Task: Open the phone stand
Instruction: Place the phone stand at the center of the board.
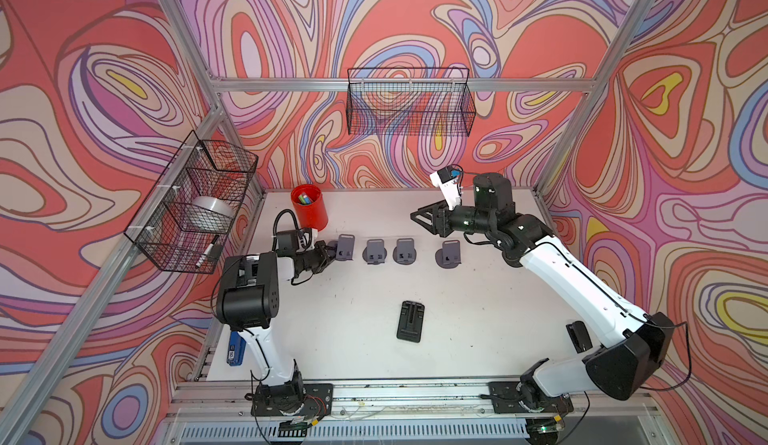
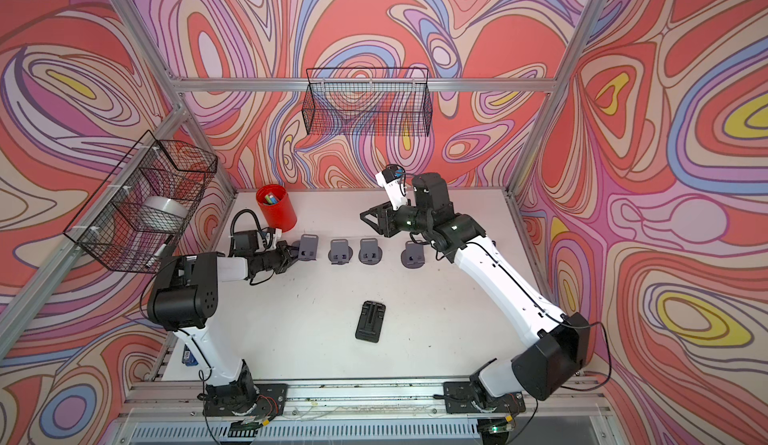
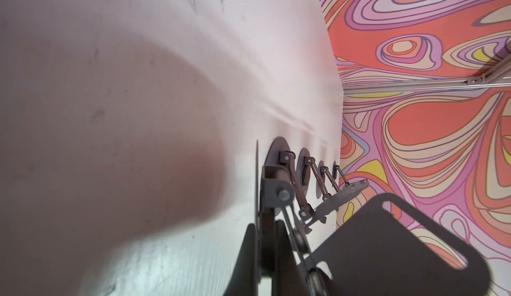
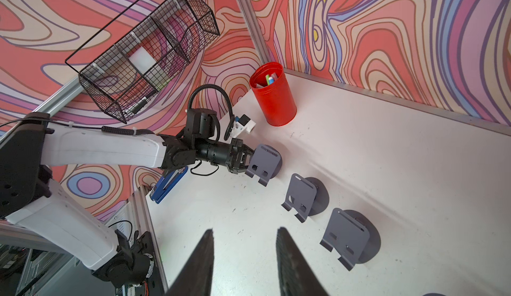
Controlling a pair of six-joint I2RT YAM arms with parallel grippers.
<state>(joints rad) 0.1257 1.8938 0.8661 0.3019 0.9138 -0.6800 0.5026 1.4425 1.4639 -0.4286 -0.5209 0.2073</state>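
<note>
Several grey phone stands stand in a row across the table, their back plates raised off round bases. My left gripper is shut on the thin base edge of the leftmost grey phone stand, whose plate is tilted up. My right gripper hangs open and empty above the middle of the table. A black folded phone stand lies flat near the table's middle.
A red cup with pens stands just behind the left gripper. Wire baskets hang on the left wall and back wall. A blue stapler lies at the left edge. Another black flat piece lies by the right arm.
</note>
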